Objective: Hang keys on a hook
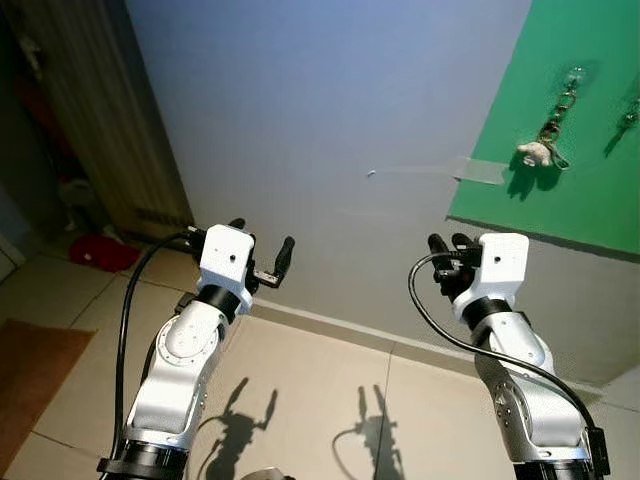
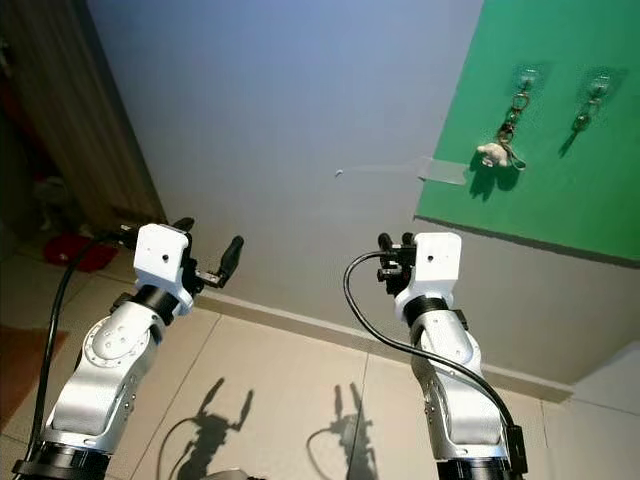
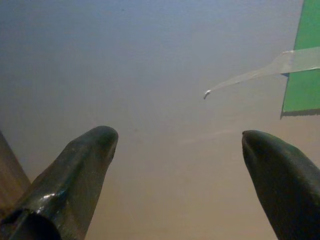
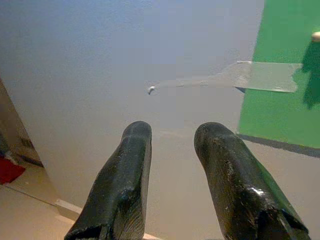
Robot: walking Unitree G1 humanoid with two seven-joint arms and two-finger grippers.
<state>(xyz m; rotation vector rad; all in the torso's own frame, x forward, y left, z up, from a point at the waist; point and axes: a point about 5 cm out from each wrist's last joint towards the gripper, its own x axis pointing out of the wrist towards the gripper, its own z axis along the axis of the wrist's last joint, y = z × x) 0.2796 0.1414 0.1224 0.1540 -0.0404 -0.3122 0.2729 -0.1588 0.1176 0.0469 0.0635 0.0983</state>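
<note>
You're in a home hallway: tiled floor [image 1: 330, 390], skirting board, plain wall [image 1: 320, 120], keys [image 1: 545, 135] hung on a green board [image 1: 590, 190].

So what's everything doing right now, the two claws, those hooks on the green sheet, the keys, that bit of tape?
left gripper: open, fingers spread wide, holding nothing, raised toward the wall.
right gripper: open a little, holding nothing, raised below the green board.
keys: hanging from the first hook.
second hook: something small hangs from it, too small to name.
tape: stuck across the board's edge, its long tail on the wall.
</note>
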